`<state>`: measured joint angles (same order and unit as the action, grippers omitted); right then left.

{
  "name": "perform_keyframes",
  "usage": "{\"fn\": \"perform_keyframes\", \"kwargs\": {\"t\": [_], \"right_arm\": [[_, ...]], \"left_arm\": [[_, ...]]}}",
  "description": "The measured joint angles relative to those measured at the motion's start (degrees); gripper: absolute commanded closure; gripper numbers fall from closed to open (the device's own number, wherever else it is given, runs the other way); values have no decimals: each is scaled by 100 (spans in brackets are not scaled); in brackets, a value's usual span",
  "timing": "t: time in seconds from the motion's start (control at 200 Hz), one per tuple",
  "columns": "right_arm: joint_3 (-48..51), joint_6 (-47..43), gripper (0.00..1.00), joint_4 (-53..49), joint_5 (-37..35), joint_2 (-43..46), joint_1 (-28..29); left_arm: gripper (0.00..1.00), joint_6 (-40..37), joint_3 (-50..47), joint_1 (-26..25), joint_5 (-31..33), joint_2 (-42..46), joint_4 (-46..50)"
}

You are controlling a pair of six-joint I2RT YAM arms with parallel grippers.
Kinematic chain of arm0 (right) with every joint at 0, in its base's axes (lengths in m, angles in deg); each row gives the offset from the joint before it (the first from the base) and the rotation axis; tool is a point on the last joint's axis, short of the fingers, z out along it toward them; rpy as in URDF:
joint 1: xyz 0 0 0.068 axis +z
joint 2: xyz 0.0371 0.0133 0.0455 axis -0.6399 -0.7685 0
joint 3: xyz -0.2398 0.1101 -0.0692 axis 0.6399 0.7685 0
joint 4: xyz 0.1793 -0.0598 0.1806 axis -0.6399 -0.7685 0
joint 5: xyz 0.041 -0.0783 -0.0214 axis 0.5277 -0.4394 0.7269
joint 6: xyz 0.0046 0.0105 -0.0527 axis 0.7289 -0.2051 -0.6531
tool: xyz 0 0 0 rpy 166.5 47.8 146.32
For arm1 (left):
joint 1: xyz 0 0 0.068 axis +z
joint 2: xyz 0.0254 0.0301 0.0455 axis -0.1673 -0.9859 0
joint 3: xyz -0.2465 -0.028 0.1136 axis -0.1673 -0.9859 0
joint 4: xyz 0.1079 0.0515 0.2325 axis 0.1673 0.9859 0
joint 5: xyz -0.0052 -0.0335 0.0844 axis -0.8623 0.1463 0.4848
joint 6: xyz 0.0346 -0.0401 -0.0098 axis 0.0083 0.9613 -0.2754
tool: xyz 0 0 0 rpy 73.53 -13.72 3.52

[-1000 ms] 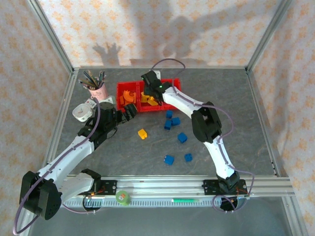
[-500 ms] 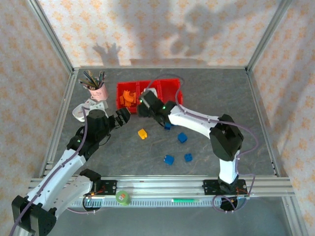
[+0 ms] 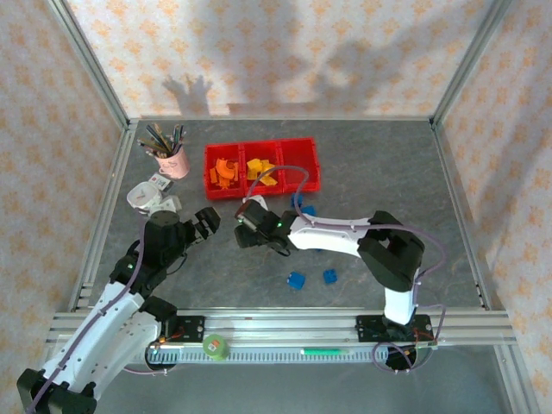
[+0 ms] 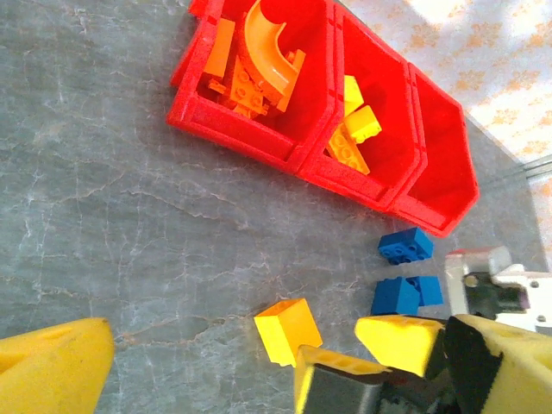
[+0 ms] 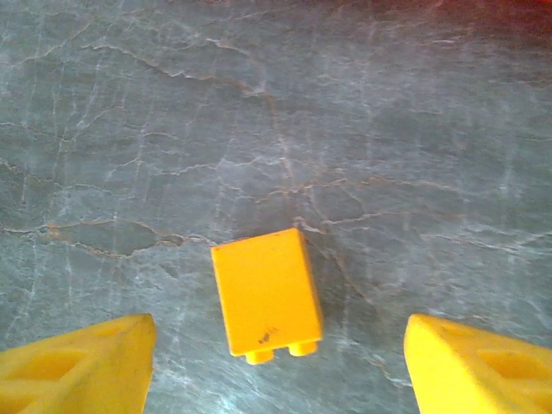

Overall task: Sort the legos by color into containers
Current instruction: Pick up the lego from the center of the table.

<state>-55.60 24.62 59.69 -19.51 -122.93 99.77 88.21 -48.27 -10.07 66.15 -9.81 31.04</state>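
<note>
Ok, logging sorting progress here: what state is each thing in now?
Left gripper, open, empty.
Right gripper, open, straddling yellow brick.
Yellow brick, loose on table.
Blue bricks, loose on table.
Orange-brick bin, partly filled.
Yellow-brick bin, partly filled.
Third bin, empty.

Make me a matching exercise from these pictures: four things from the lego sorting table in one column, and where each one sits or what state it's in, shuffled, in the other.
Things
1. orange arch piece
2. loose yellow brick
3. pink cup
4. right-hand bin of the red tray

Places or states
A. holds pens, left of the tray
B. has no bricks in it
C. on the table, between the open fingers of the right gripper
D. in the tray's left-hand bin

Pairs: 1-D, 2-C, 3-A, 4-B
</note>
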Motion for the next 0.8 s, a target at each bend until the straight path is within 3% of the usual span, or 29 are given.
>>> {"fn": "perform_keyframes", "kwargs": {"t": [0.415, 0.646, 0.801], "right_arm": [[-660, -140, 48, -44, -483, -1001, 70], [-739, -149, 66, -103, -542, -1040, 68], [-754, -122, 70, -131, -566, -1038, 68]], "left_arm": [[1, 149, -223, 0, -2, 66, 4], [1, 149, -223, 0, -2, 55, -9], [1, 146, -223, 0, -4, 9, -26]]}}
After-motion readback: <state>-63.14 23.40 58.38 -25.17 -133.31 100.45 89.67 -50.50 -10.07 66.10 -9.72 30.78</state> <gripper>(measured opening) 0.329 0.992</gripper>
